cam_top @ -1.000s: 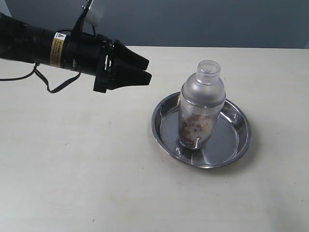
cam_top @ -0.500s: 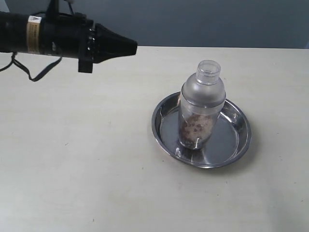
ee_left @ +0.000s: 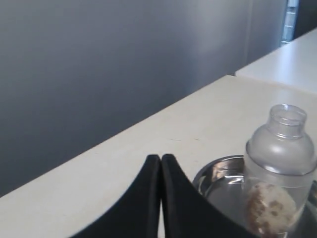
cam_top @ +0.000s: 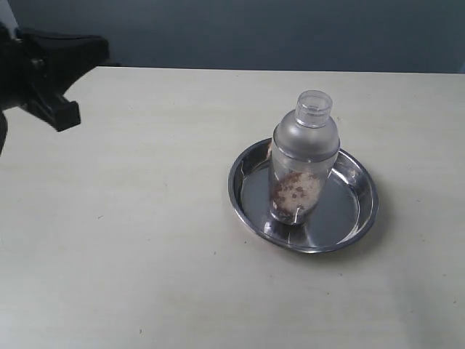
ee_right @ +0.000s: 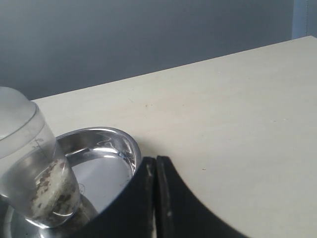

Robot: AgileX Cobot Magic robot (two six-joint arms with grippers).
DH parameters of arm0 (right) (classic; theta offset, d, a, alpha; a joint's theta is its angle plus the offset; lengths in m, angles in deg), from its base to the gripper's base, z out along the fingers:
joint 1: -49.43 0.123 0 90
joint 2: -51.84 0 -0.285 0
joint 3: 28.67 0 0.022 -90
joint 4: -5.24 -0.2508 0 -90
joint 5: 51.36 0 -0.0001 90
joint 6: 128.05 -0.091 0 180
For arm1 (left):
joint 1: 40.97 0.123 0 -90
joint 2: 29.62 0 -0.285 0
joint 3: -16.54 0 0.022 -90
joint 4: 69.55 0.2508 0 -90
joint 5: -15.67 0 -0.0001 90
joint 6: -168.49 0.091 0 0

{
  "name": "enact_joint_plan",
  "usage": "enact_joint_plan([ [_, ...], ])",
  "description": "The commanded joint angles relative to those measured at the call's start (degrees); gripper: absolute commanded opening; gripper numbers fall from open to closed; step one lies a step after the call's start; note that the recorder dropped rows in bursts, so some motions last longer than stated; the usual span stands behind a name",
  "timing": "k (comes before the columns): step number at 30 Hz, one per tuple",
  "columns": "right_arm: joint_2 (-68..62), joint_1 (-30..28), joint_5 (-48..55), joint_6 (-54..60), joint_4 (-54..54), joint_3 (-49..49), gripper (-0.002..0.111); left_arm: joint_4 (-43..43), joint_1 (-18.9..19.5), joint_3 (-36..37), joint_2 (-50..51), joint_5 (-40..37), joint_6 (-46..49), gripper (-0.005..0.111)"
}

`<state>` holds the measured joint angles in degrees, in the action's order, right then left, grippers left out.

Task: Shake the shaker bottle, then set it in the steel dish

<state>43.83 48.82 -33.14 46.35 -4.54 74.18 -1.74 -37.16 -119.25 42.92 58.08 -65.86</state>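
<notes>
The frosted shaker bottle stands upright inside the steel dish, brown granules at its bottom. Nothing holds it. The left wrist view shows the shaker bottle in the steel dish beyond my left gripper, which is shut and empty. In the exterior view the left gripper sits at the far left edge, well away from the dish. My right gripper is shut and empty, close to the steel dish and the shaker bottle. The right arm is outside the exterior view.
The cream table spreads around the dish. A dark grey wall runs behind its far edge.
My left arm has drawn back to the left, from near the middle of the table to the frame's far left edge. The bottle and dish have stayed put.
</notes>
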Motion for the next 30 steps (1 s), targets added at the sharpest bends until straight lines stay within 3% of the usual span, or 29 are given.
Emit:
enact_joint_plan([
  [1, 0.22, 0.1, -0.69, 0.36, 0.08, -0.07, -0.001, -2.63, 0.06, 5.16, -13.06, -10.2, -0.29, 0.0],
  [5, 0.22, 0.1, -0.69, 0.36, 0.08, -0.07, -0.001, -2.91, 0.06, 10.69, -29.04, -16.24, -5.98, 0.0],
  [9, 0.22, 0.1, -0.69, 0.36, 0.08, -0.07, -0.001, -1.7, 0.06, 14.21, -41.85, -29.14, -12.5, 0.0],
  [14, 0.22, 0.1, -0.69, 0.36, 0.08, -0.07, -0.001, 0.45, 0.06, 17.15, -45.57, -31.89, -12.99, 0.0],
  [19, 0.22, 0.1, -0.69, 0.36, 0.08, -0.07, -0.001, -1.19, -3.03, 21.9, -46.8, -33.09, -13.08, 0.0],
  [21, 0.22, 0.1, -0.69, 0.36, 0.08, -0.07, -0.001, -5.86, -4.11, 25.31, -47.29, -32.78, -9.69, 0.0],
  [23, 0.22, 0.1, -0.69, 0.36, 0.08, -0.07, -0.001, -20.68, -5.39, 28.26, -47.55, -31.81, 5.99, 0.0],
  [24, 0.22, 0.1, -0.57, 0.36, 0.08, -0.07, -0.001, -34.92, -6.9, 29.65, -48.59, -31.67, 20.68, 0.0],
  [28, 0.22, 0.1, -0.57, 0.36, 0.08, -0.07, -0.001, -51.57, -8.75, 30.99, -54.11, -34.28, 39.2, 0.0],
  [30, 0.22, 0.1, -0.57, 0.36, 0.08, -0.07, -0.001, -54.9, -8.75, 30.99, -55.95, -35.96, 43.19, 0.0],
])
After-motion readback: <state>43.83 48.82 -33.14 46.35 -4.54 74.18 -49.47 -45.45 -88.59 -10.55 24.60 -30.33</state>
